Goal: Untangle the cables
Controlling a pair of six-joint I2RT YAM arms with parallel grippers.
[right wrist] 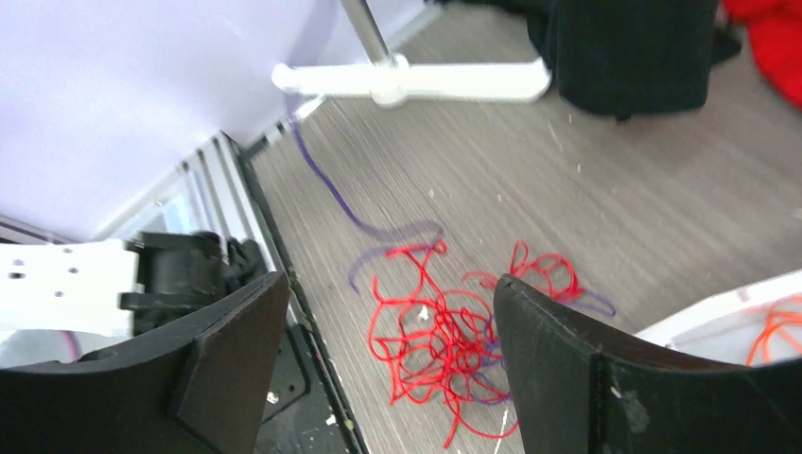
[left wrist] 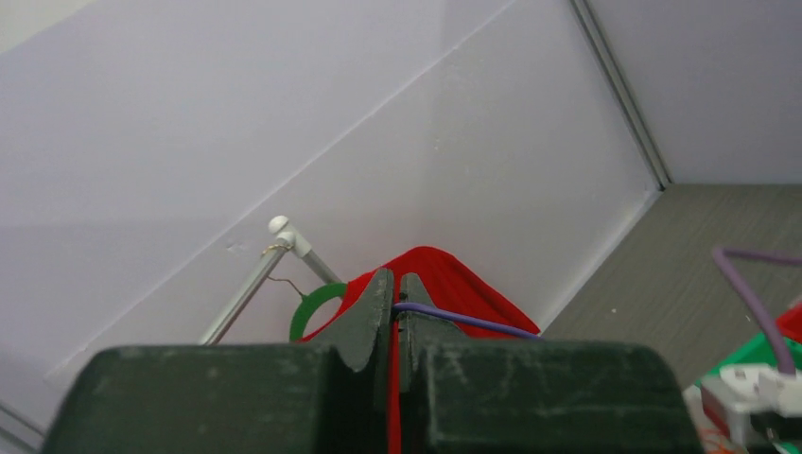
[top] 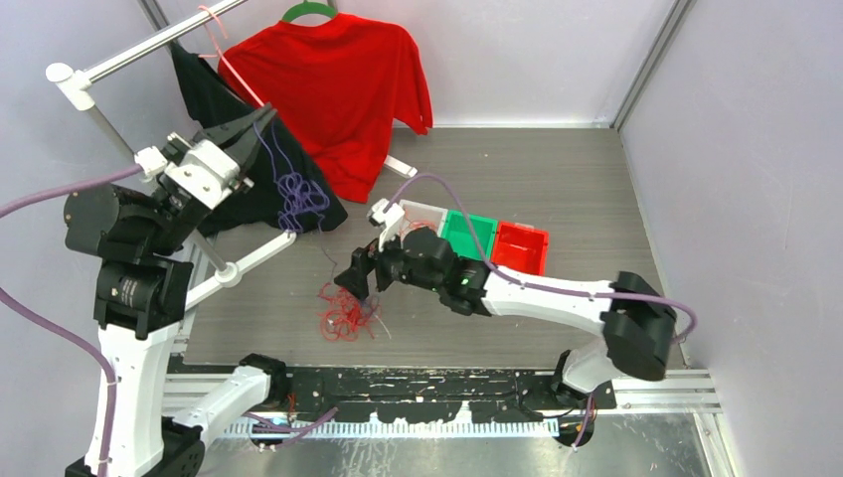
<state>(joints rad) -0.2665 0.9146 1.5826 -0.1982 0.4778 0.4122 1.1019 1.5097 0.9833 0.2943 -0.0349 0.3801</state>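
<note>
The left gripper [top: 260, 121] pinches the purple cables [top: 298, 197] up high. The right gripper [right wrist: 388, 322] hangs wide open over the red cables [right wrist: 444, 345] on the table [top: 557, 189] (a purple bit is mixed in). A hard pull could drag the red pile along.

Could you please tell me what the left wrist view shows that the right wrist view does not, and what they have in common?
Only the left wrist view: the left gripper shut on a purple cable, with a green hanger behind it.
Only the right wrist view: the right gripper open over the red cable tangle on the table, and a black garment.
Both: some purple cable, the red shirt, part of the clothes rack and the grey tabletop.
</note>
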